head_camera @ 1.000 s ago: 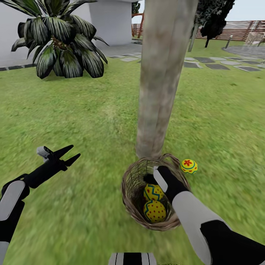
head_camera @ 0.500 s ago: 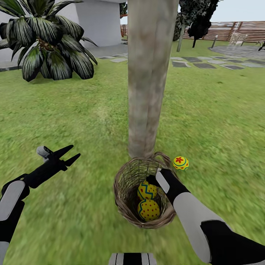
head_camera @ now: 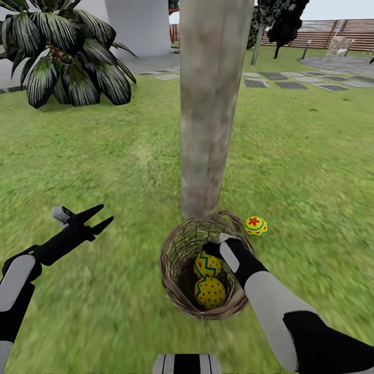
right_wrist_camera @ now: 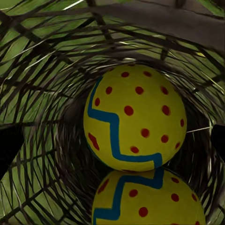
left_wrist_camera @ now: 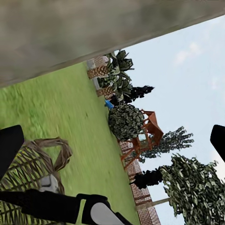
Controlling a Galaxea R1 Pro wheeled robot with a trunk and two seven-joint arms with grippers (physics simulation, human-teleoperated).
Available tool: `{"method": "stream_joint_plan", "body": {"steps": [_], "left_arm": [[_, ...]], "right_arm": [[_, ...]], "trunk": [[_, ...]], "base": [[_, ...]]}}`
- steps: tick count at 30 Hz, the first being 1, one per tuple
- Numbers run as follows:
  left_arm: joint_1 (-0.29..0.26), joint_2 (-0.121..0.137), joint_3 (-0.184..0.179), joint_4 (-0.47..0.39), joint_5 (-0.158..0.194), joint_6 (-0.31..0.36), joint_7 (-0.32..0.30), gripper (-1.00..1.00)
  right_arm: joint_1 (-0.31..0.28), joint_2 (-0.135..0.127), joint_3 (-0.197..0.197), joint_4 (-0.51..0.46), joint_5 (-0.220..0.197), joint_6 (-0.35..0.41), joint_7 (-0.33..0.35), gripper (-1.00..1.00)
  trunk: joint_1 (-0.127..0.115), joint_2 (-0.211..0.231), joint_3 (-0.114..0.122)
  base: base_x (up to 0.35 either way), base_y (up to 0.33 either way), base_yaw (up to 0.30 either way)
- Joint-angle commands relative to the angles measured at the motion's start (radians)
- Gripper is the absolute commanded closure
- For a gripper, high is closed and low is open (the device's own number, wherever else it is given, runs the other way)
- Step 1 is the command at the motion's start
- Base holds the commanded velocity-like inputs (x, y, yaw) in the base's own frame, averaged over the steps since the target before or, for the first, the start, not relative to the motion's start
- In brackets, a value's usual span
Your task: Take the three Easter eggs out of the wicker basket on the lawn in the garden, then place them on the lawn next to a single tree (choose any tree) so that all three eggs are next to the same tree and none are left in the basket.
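The wicker basket (head_camera: 171, 275) lies on the lawn (head_camera: 104, 156) at the foot of the tree (head_camera: 208, 104), touching its trunk. Two Easter eggs, one (head_camera: 207, 264) above the other (head_camera: 210, 292), rest inside it. The third egg (head_camera: 256, 226) sits on the grass just right of the trunk. My right gripper (head_camera: 210, 252) reaches inside the basket rim, right at the upper egg (right_wrist_camera: 136, 117). Its fingers (right_wrist_camera: 9, 145) stand wide apart at either side, open. The lower egg (right_wrist_camera: 147, 197) lies nearer the camera. My left gripper (head_camera: 101, 217) hovers open over the grass to the left.
A short palm (head_camera: 62, 57) stands at the back left by the white house (head_camera: 135, 26). Grey stepping stones (head_camera: 291, 83) and a brown fence (head_camera: 332, 31) lie at the back right. In the left wrist view the basket (left_wrist_camera: 28, 187) and my right arm (left_wrist_camera: 70, 206) show.
The head view has shifted, so the tree and basket sit further left in the picture. My right gripper has stayed inside the basket, edging towards the upper egg. The left arm is unmoved.
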Motion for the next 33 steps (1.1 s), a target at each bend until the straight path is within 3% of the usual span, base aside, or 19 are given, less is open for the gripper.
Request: {"method": "stream_joint_plan", "body": {"steps": [1,21,33], "left_arm": [[-0.001,0.0,0.001,0.0,0.0,0.005,-0.002,-1.0],[-0.001,-0.001,0.001,-0.001,0.001,0.005,-0.002,-1.0],[-0.001,0.0,0.001,-0.002,0.001,0.005,-0.003,-1.0]], "right_arm": [[0.0,0.0,0.003,-0.001,-0.01,0.003,-0.009,-1.0],[0.0,-0.002,0.003,-0.005,-0.009,0.001,-0.009,-1.0],[0.0,-0.004,0.007,-0.004,-0.009,-0.068,-0.001,-1.0]], "trunk": [[0.0,-0.001,-0.005],[0.003,-0.002,-0.032],[0.005,-0.003,-0.047]], "base": [[0.0,0.0,0.0],[0.0,0.0,0.0],[0.0,0.0,0.0]]}}
